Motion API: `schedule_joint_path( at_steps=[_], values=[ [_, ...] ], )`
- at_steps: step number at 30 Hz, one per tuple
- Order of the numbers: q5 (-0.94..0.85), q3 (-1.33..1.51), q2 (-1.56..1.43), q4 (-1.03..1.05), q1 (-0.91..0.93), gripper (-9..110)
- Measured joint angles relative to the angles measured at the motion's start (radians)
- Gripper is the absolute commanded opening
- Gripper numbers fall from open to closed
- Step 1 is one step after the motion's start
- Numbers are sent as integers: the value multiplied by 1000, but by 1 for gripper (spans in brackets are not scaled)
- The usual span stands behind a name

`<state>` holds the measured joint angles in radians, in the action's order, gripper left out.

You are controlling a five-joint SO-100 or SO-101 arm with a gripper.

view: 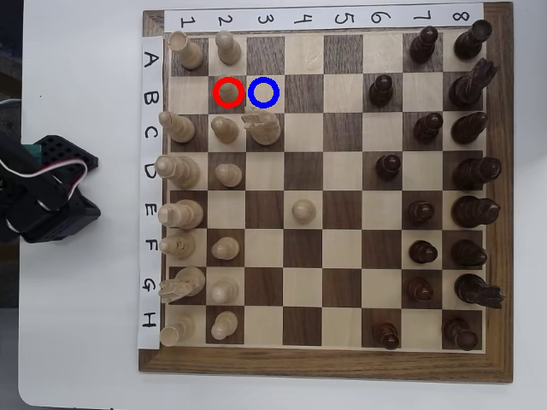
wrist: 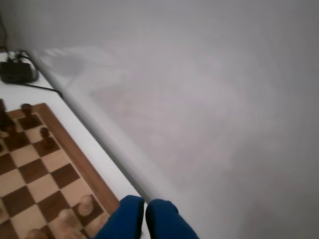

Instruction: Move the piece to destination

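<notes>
Overhead view shows the chessboard (view: 325,363) lying on a white surface (view: 77,342), with light pieces along its left columns and dark pieces at the right. The piece (view: 228,90), a small pale pawn, stands on the dark square inside the red ring (view: 215,92), row B, column 2. Just to its right, the blue ring (view: 265,92) marks the destination, a bare light square. The arm's black base sits off the board's left edge. In the wrist view the hand (wrist: 145,219) shows two blue fingertips pressed nearly together, holding nothing, above the board's corner.
</notes>
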<state>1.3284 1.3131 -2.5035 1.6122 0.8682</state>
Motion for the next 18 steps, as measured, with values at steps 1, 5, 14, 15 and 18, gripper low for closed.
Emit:
schedule_joint_path(
  at_steps=[1, 5, 14, 15, 18],
  values=[
    [25, -11, 0, 9, -35, 0],
    [89, -37, 0, 40, -187, 0],
    [233, 6, 0, 72, -485, 0],
    [258, 18, 0, 74, -522, 0],
    [313, 67, 0, 74, -637, 0]
  ],
)
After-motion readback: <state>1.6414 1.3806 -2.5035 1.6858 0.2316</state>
